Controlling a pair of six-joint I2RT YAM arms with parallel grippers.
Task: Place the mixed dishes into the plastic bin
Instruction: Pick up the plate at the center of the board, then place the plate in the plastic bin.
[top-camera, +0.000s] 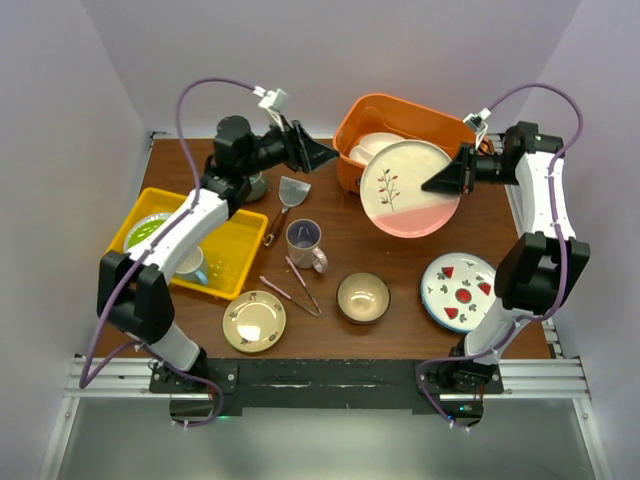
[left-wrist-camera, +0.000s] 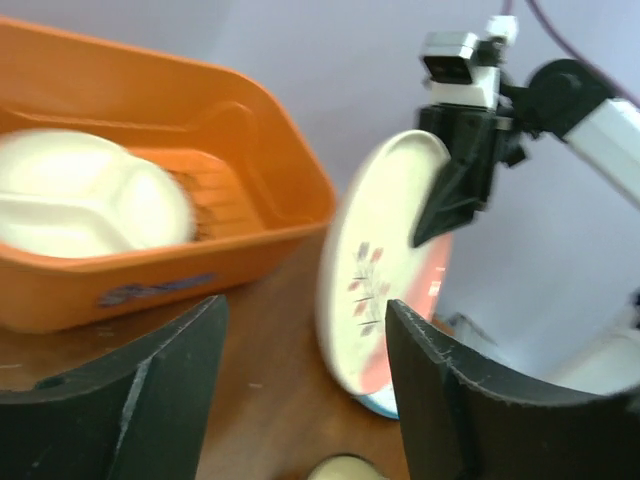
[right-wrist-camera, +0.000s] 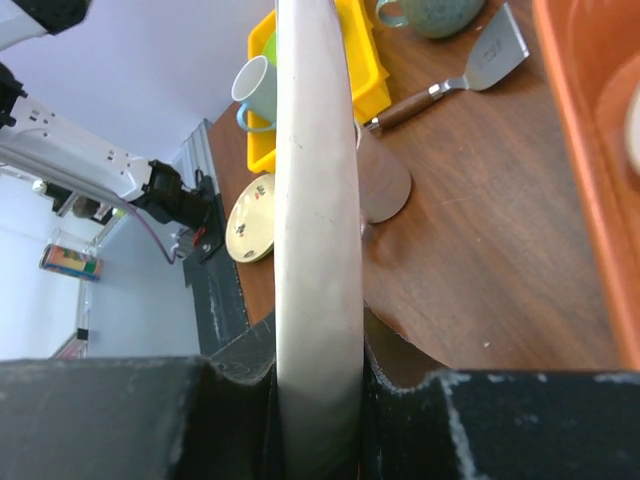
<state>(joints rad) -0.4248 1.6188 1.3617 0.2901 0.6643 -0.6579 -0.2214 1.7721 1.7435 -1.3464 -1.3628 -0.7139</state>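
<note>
Orange bin (top-camera: 352, 140), pink floral plate (top-camera: 410, 188)

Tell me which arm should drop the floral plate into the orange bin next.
Right. The right fingers clamp the rim of the pink floral plate, upright beside the orange bin. The left fingers stand open, empty, apart from the plate.
</note>
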